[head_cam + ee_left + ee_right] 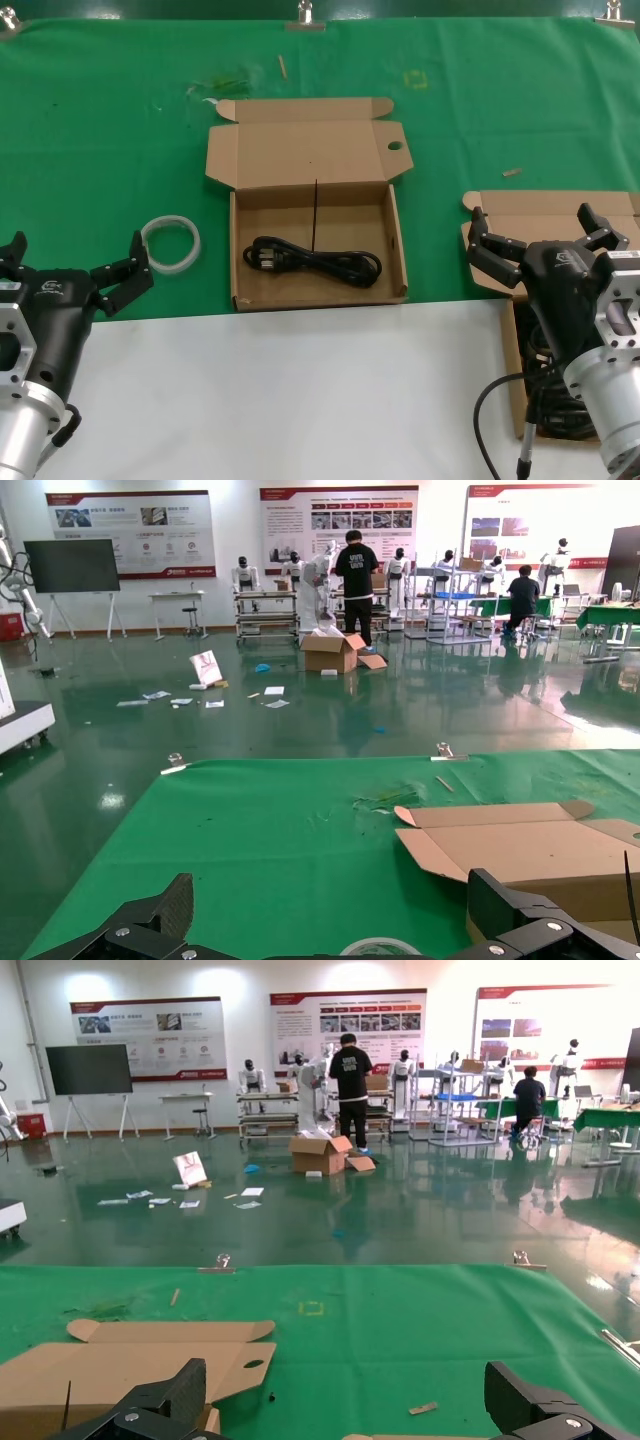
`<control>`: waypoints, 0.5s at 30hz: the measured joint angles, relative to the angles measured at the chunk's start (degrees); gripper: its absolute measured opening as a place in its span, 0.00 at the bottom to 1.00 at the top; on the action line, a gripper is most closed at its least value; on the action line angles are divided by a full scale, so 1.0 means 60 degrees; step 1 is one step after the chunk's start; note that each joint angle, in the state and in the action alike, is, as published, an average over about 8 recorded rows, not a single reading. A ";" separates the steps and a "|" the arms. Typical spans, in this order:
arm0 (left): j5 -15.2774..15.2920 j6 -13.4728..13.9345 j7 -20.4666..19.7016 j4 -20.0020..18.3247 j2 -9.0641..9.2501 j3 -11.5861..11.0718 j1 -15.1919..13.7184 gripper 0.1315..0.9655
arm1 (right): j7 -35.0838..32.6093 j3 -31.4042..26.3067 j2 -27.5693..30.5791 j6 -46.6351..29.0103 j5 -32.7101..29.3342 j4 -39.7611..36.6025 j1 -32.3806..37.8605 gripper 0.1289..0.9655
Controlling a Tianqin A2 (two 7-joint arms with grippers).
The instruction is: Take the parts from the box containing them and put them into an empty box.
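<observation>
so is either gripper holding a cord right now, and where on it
Nothing is held. The left gripper and the right gripper are both open and empty; one cord lies in the centre box.

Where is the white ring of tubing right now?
In the head view, the white ring lies on the green cloth, between the left gripper and the holed-lid box.

A black power cord (313, 262) lies in the plain brown cardboard box (397, 250) with the round hole in its lid. The cloth (100, 130) beneath is bright green; the near strip of table (300, 400) is white. A white ring of tubing (171, 243) sits at left. Both the left gripper (72, 270) and right gripper (545, 232) are black on silver wrists. The right box (560, 208) is brown too.
</observation>
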 joint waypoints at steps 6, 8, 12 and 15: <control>0.0000 0.0000 0.0000 0.0000 0.0000 0.0000 0.0000 1.00 | 0.0000 0.0000 0.0000 0.0000 0.0000 0.0000 0.0000 1.00; 0.0000 0.0000 0.0000 0.0000 0.0000 0.0000 0.0000 1.00 | 0.0000 0.0000 0.0000 0.0000 0.0000 0.0000 0.0000 1.00; 0.0000 0.0000 0.0000 0.0000 0.0000 0.0000 0.0000 1.00 | 0.0000 0.0000 0.0000 0.0000 0.0000 0.0000 0.0000 1.00; 0.0000 0.0000 0.0000 0.0000 0.0000 0.0000 0.0000 1.00 | 0.0000 0.0000 0.0000 0.0000 0.0000 0.0000 0.0000 1.00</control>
